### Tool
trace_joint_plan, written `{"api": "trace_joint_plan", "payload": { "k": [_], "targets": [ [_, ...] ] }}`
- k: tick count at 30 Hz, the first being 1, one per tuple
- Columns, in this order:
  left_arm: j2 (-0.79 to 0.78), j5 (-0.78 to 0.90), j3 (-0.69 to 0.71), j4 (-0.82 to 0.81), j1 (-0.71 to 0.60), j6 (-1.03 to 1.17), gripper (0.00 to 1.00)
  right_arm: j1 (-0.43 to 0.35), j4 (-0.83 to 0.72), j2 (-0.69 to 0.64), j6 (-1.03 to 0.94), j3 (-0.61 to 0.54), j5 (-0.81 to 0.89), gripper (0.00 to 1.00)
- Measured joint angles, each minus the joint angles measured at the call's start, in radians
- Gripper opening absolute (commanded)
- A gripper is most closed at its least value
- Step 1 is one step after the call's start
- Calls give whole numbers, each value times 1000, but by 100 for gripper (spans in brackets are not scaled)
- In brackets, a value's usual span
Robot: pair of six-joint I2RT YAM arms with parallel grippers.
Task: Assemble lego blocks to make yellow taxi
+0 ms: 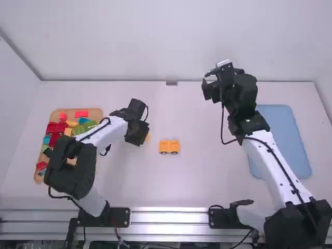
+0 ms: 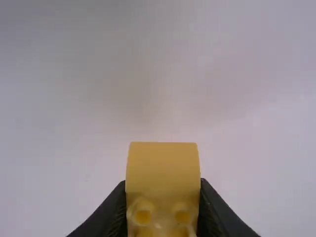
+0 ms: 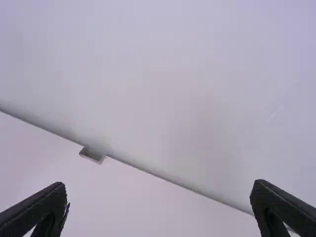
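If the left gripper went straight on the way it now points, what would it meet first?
Most likely the white table, with the yellow block in the left gripper touching first, though its height is unclear.

A: Yellow wheeled assembly (image 1: 169, 145)?
B: Level on the table (image 1: 132, 181), near its middle, dark wheels on the near side.
A: Yellow block (image 2: 163, 165)?
B: Held; smooth face, rounded studs adjoining.
A: Loose blocks (image 1: 54, 128)?
B: Multicoloured, clustered at left.

Left hand (image 1: 143, 138) clamped; right hand (image 1: 208, 84) spread wide, its arm (image 1: 272, 163) stretched forward.
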Motion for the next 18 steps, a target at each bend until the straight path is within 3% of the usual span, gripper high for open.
{"api": "trace_joint_plan", "payload": {
  "k": [8, 18],
  "targets": [
    [59, -7, 0, -86, -14, -286, 3, 0, -1, 0, 0, 0, -3, 98],
    [125, -19, 0, -52, -14, -373, 6, 9, -2, 0, 0, 0, 1, 99]
  ]
}}
